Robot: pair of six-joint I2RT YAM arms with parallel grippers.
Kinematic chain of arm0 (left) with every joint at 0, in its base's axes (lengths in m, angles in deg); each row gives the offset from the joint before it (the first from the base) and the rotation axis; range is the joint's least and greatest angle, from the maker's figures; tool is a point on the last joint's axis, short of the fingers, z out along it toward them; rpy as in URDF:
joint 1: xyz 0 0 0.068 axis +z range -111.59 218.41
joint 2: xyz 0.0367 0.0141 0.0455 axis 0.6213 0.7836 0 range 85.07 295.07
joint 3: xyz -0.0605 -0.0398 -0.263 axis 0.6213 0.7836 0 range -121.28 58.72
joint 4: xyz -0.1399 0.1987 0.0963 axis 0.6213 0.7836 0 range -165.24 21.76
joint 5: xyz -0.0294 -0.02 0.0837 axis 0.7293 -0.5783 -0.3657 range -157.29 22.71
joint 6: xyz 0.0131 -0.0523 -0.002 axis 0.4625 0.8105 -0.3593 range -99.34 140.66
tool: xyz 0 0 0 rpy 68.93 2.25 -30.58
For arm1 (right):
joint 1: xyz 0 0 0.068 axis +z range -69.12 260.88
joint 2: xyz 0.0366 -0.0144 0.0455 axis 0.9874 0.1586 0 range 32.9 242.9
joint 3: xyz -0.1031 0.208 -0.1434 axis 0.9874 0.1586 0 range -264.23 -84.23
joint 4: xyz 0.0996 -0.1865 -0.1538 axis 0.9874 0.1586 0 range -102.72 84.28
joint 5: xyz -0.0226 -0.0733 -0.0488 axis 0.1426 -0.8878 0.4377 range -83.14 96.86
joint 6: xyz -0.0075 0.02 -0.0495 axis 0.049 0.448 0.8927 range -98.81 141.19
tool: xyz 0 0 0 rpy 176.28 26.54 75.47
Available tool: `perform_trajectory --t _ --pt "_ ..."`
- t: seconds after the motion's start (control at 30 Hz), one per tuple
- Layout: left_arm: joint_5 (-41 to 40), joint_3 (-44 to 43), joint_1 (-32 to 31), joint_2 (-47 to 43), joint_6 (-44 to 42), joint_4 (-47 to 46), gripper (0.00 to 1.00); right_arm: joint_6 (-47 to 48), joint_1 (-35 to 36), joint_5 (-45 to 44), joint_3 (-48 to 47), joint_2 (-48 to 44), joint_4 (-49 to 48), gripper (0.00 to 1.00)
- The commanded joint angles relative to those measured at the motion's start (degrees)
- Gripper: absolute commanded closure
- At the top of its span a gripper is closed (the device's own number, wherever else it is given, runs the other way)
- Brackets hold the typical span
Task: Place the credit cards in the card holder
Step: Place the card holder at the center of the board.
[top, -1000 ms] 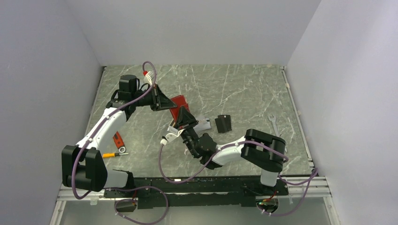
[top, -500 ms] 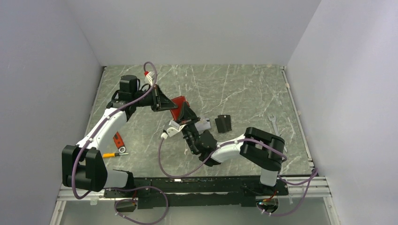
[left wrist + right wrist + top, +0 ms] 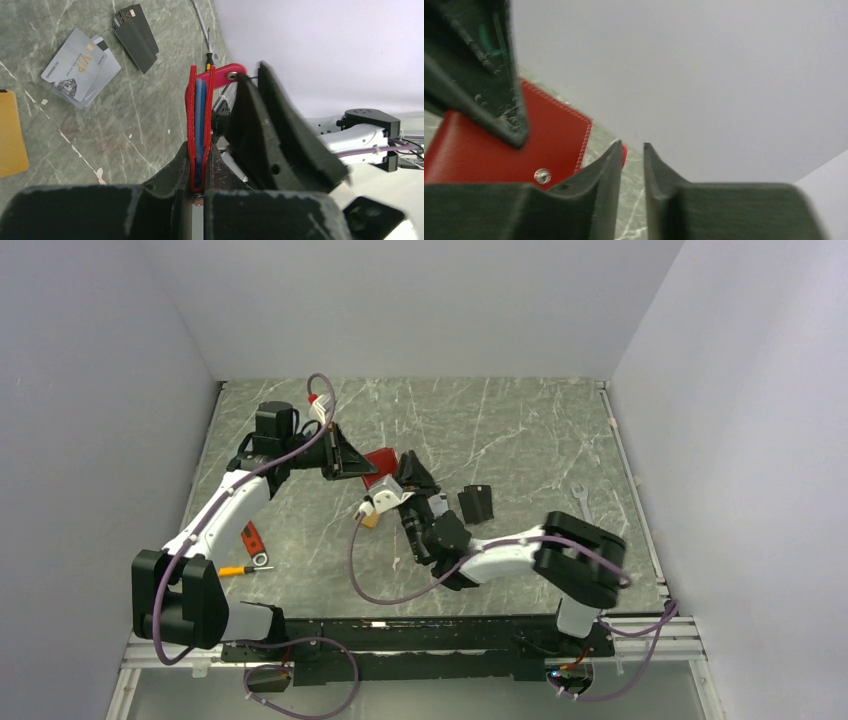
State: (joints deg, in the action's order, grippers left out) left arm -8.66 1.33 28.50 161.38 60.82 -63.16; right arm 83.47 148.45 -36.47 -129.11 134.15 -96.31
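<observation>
Left of centre in the top view, the red card holder (image 3: 381, 462) is held on edge above the grey marbled table (image 3: 520, 430) by the left gripper (image 3: 352, 458), whose jaws are clamped on its lower edge. In the left wrist view the card holder (image 3: 199, 130) is seen edge-on at mid-frame, two red leaves standing upright with a blue layer between them and the snap tab (image 3: 226, 71) bent to the right at the top.

The right gripper (image 3: 412, 472) is placed just right of the holder in the top view. In the right wrist view its fingertips (image 3: 616, 152) stand narrowly apart with the marbled table visible in the gap and nothing gripped; the red cover with its metal snap (image 3: 542, 175) lies to their left.

At the upper left of the left wrist view a small fan of silver-white credit cards (image 3: 80, 67) lies flat on the table, one marked VIP. A gold-orange card (image 3: 11, 132) lies at the left edge, and a small stack of dark grey cards lies beyond the silver cards. A wrench (image 3: 584, 506) lies toward the right of the top view.
</observation>
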Motion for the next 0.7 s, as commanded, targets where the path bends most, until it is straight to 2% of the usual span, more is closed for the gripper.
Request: perform_trajectory --t 0.0,0.03,0.1,0.2,0.37,0.67 --pt "0.22 -0.31 -0.64 -0.55 -3.86 1.29 1.0 -28.8 -0.53 -1.2 0.23 -16.51 23.76 0.63" --pt "0.0 -0.32 -0.94 -0.12 -5.26 1.71 1.0 -36.83 -1.19 0.73 -0.29 -20.15 33.01 0.58" --pt "-1.16 -0.48 -2.36 0.86 -8.39 3.32 1.0 -48.81 -3.08 4.65 -1.17 -25.81 47.27 0.54" --pt "-2.84 0.6 -5.19 2.61 -11.26 3.43 1.0 -59.37 -4.76 7.67 0.12 -32.91 59.33 0.49" --pt "-5.07 1.19 -11.84 8.34 -15.61 3.72 0.98 -72.02 -5.62 6.5 4.64 -42.1 71.94 0.43" --pt "-3.85 1.29 -23.07 21.05 -19.39 1.02 0.94 -89.25 -6.31 2.57 13.17 -56.92 88.95 0.42"
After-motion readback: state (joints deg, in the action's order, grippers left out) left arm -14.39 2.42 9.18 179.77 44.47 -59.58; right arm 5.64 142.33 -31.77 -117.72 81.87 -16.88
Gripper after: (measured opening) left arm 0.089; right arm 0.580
